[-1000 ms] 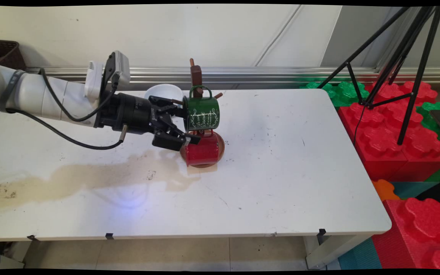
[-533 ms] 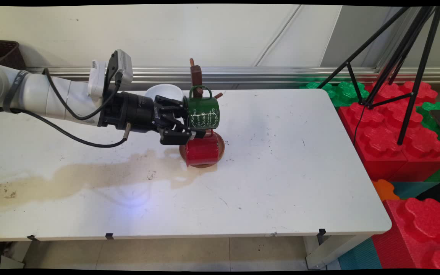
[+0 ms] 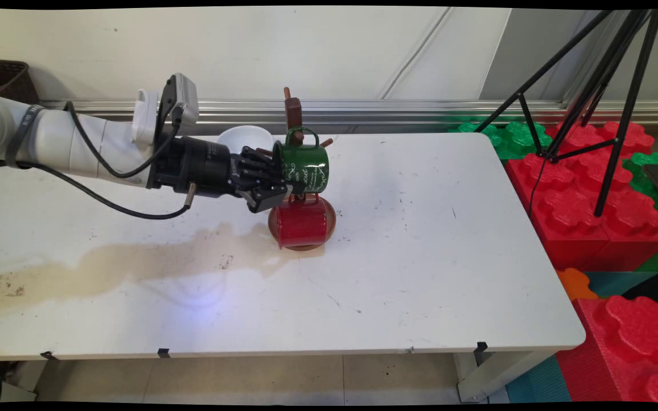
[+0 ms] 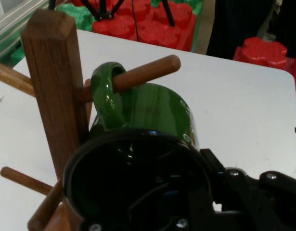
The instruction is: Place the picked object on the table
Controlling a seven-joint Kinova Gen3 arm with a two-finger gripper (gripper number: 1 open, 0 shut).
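Two mugs, green mug [image 3: 302,168] in gripper [image 3: 279,184], red mug [image 3: 301,222] beneath.

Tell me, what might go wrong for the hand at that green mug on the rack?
The hand pinches the green mug only at its rim, so it might slip. The mug's handle is hooked over a wooden peg; a sideways pull could tip the rack. The red mug hangs just below, easily bumped.

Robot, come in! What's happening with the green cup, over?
End effector shut on green mug's rim. Mug's handle hooked over wooden rack's peg. Red mug hangs just below.
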